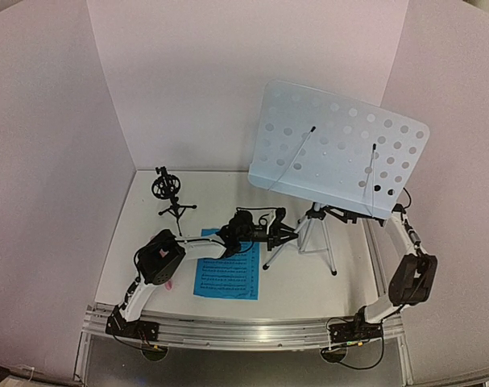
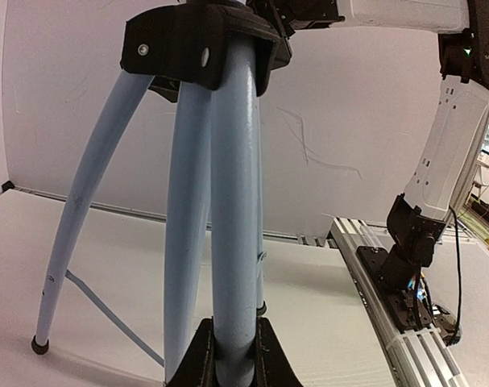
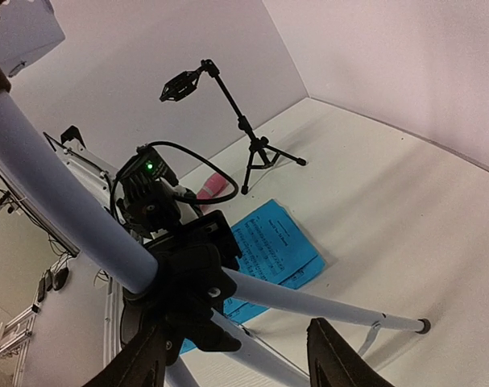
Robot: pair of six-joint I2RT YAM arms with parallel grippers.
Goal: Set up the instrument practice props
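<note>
The silver music stand (image 1: 312,238) stands right of centre, its perforated pale desk (image 1: 341,149) tilted above the tripod. My left gripper (image 1: 283,232) (image 2: 234,343) is shut on one pale tube (image 2: 232,201) of the tripod, below the black collar. At the top of the legs my right gripper (image 1: 329,212) (image 3: 240,326) is open, with the black hub (image 3: 188,278) and a leg between its spread fingers. Blue sheet music (image 1: 226,270) (image 3: 276,242) lies flat on the table. The pink microphone (image 1: 170,284) (image 3: 212,187) lies by the left arm. The black mic mount (image 1: 170,197) (image 3: 244,145) stands at the back left.
White walls close in the table at the back and on both sides. An aluminium rail (image 1: 244,330) (image 2: 389,298) runs along the near edge and carries both arm bases. The right arm's white links (image 2: 449,145) rise just right of the tripod.
</note>
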